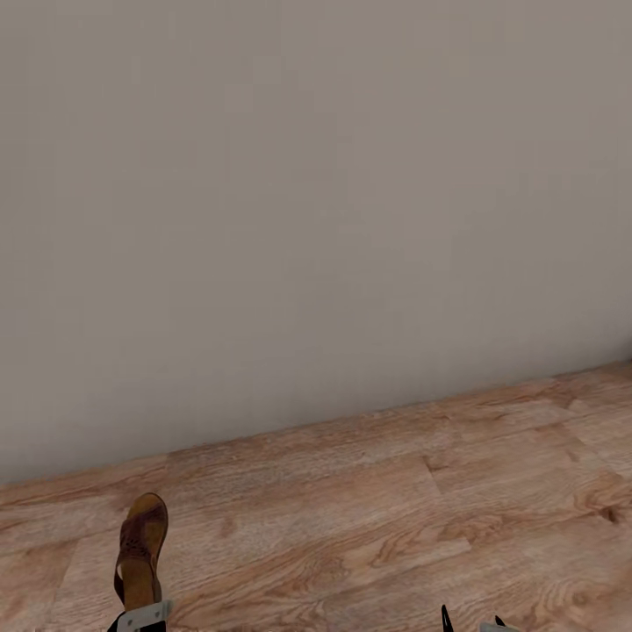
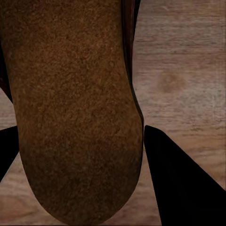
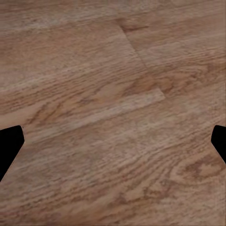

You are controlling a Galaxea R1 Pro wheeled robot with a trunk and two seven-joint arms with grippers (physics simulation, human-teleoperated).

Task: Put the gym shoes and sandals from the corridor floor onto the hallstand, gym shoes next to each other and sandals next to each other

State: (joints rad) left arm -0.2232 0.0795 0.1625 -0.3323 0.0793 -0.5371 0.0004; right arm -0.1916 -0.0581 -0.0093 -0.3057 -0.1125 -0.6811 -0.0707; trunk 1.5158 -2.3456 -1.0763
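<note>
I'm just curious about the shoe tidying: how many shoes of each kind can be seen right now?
Brown sandal, held in the left tool: 1
Gym shoes: 0
Total: 1

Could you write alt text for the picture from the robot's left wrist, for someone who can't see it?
A brown sandal, seen close up, sits between the two dark fingers of the left gripper, above a wood-plank floor.

Wood-plank corridor floor (image 1: 395,518) (light brown, grainy) meets a wall (image 1: 316,193).
</note>
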